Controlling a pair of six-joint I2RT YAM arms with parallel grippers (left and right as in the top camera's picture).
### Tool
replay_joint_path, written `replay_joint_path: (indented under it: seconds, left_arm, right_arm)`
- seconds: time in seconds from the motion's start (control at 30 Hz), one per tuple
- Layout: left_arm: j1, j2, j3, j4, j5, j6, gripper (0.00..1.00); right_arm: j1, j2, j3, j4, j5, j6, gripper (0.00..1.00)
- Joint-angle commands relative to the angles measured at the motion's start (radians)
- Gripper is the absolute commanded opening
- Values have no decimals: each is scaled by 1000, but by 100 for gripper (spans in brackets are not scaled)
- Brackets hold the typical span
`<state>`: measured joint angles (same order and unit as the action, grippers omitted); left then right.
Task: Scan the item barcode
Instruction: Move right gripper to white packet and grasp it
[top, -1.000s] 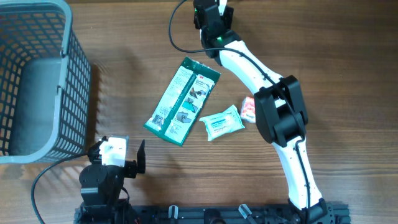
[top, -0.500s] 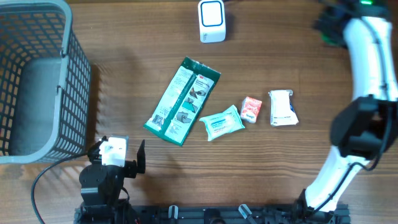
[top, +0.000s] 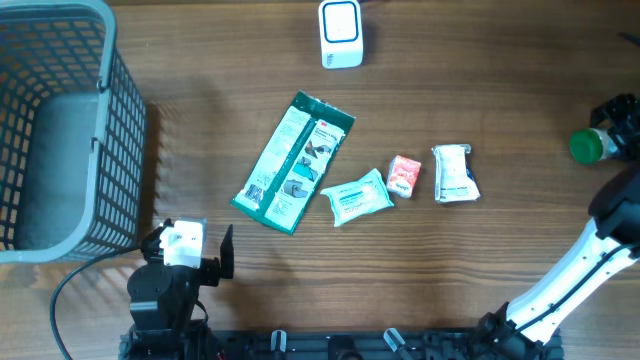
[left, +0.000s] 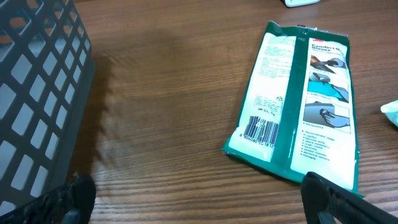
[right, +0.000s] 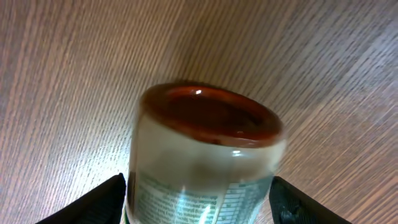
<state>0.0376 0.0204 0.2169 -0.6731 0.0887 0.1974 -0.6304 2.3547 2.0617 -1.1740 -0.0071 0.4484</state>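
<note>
Two-finger left gripper (left: 198, 185): spread wide, empty
right gripper (right: 199, 186): pinching bottle (right: 205, 143), probably
label (right: 205, 200): blurred, cropped at frame edge, text unreadable

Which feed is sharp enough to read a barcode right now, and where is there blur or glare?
Left wrist: green packet sharp, its barcode crisp; the basket up close is soft and throws a shadow beside it. Right wrist: bottle fills the lower middle of the frame, blurred, label print unreadable, small glint on its brown end. Overhead: even light, sharp, print too small to read.
</note>
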Motion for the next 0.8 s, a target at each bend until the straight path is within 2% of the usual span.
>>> replay_joint_path:
  seconds: [0.0, 0.03, 0.07, 0.1, 0.23, 0.33, 0.47, 0.53, 0.63, 0.77]
  left_arm:
    - [-2, -6, -2, 2, 15, 12, 100]
    - [-2, -6, -2, 2, 15, 12, 100]
    - [-2, -6, -2, 2, 15, 12, 100]
    - [-2, -6, -2, 2, 15, 12, 100]
    - [-2, -6, -2, 2, 15, 12, 100]
    - [-2, -6, -2, -1, 15, 12, 100]
    - [-2, -6, -2, -1, 15, 12, 100]
    - [-2, -6, -2, -1, 15, 12, 100]
    - [-2, -6, -2, -1, 15, 12, 100]
    - [-2, -6, -2, -1, 15, 12, 100]
  right_arm:
    - [-2, 10, 6, 3, -17, -4, 75]
    - [-2, 7, 6, 5, -18, -4, 81]
    - [-2, 3, 6, 5, -18, -5, 94]
    - [-2, -6, 14, 0, -21, -5, 100]
    - [-2, -57, 101, -82, -55, 1, 100]
    - [7, -148, 154, -188, -264, -1, 100]
    - [76, -232, 154, -328, -328, -23, 100]
    - [158, -249, 154, -415, -328, -112, 100]
    - [298, -249, 132, -435, -328, -380, 100]
    - [507, -249, 34, -428, -303, -544, 100]
